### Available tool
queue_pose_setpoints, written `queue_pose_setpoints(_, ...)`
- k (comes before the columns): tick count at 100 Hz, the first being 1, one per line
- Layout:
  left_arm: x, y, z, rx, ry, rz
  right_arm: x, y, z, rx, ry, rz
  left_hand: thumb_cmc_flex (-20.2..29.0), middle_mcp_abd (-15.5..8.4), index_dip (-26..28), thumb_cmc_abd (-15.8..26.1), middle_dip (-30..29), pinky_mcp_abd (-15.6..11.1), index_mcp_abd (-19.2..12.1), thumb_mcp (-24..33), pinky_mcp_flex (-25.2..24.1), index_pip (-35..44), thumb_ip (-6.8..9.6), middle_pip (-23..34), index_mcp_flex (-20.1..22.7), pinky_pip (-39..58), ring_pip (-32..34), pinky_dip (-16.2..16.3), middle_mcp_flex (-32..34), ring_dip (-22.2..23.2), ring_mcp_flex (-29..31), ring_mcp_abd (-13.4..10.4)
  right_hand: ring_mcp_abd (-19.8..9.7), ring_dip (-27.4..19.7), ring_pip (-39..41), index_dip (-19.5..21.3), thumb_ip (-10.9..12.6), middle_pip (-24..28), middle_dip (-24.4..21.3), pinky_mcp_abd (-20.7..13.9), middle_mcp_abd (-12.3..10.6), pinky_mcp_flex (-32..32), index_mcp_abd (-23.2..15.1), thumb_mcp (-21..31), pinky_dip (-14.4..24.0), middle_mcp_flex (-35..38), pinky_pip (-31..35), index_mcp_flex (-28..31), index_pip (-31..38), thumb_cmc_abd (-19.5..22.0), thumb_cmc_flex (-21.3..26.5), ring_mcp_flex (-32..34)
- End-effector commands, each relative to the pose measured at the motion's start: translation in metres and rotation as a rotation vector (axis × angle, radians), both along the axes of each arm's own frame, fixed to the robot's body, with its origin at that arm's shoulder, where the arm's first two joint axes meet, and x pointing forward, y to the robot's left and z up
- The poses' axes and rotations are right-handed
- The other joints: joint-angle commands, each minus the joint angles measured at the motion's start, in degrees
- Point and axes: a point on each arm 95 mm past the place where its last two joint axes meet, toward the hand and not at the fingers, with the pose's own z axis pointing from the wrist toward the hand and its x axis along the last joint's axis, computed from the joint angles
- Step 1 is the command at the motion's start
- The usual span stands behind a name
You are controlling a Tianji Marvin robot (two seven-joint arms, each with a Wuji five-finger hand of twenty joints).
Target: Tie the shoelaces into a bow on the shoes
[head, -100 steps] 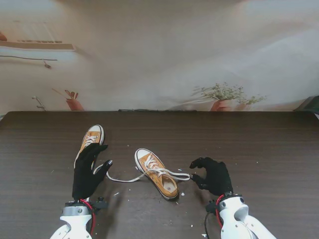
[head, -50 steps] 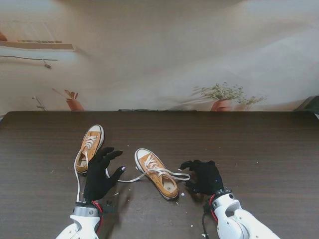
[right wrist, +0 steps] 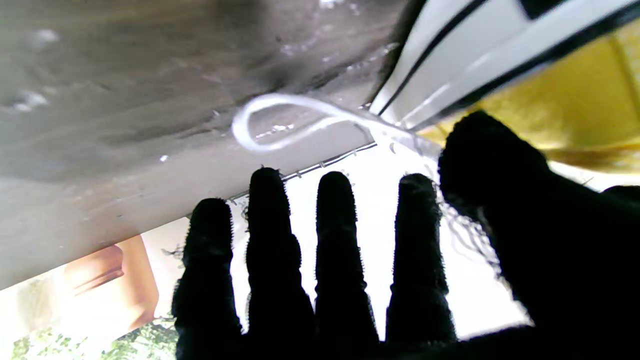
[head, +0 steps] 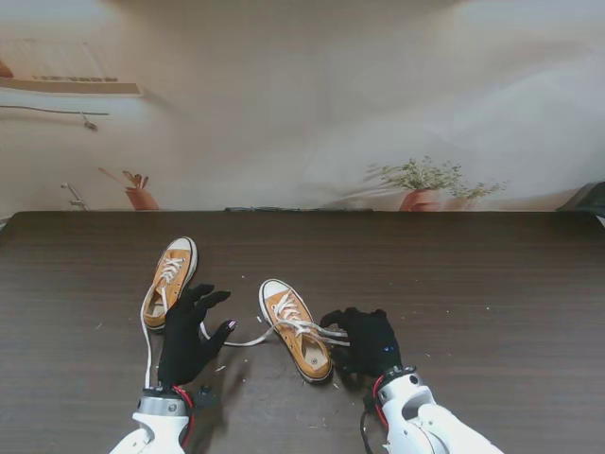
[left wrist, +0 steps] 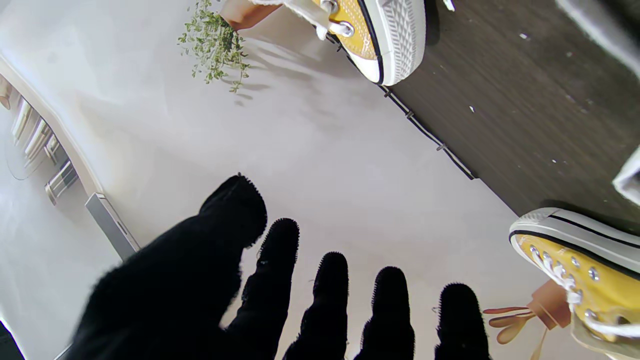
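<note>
Stand cam: yellow canvas shoes (head: 296,328), white laces (head: 248,341)

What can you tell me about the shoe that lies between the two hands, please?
The middle shoe is a low sneaker with mustard-yellow canvas, a white rubber toe cap and a white sole with a dark stripe. It lies upright on the dark wooden table, toe pointing away from me and slightly left. Its white laces are untied: one end trails toward the left hand, which does not hold it. The right hand is close against the shoe's right side, over the other lace; whether it grips the lace I cannot tell.
</note>
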Motion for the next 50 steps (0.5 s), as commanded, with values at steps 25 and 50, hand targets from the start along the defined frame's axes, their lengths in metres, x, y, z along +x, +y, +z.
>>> queue_pose_setpoints(25, -0.004, -0.003, -0.004, -0.026, 0.017, -0.005, 0.002, 0.014, 0.001, -0.018, 0.024, 0.004, 1.4, 0.3, 1.2, 1.2, -0.9, -2.7, -1.4, -0.4, -0.8, 0.4, 0.07, -0.5, 1.9, -0.3, -1.0, -0.4, 0.7, -0.8, 0.5, 0.1, 0.2, 0.4, 0.6, 2.1, 0.4, 1.2, 0.7, 1.3, 0.0, 1.8, 1.5, -0.3, 0.5, 1.9, 1.9, 8.0, 3.5, 0.5, -1.3, 2.0)
queue_pose_setpoints(50, -0.004, -0.005, -0.004, -0.035, 0.018, -0.007, 0.007, 0.020, -0.002, -0.015, 0.038, -0.024, 1.6, 0.4, 1.3, 1.5, -0.9, -2.6, -1.4, -0.8, -0.8, 0.8, 0.07, -0.4, 2.6, -0.1, -0.9, -0.4, 1.1, -0.8, 0.7, 0.2, 0.4, 0.3, 0.9, -6.1, -7.9, 0.9, 0.5, 1.8, 0.7, 2.6, -0.6, -2.5, -0.3, 4.1, 3.0, 12.8, 12.7, 3.9, 2.5, 3.3)
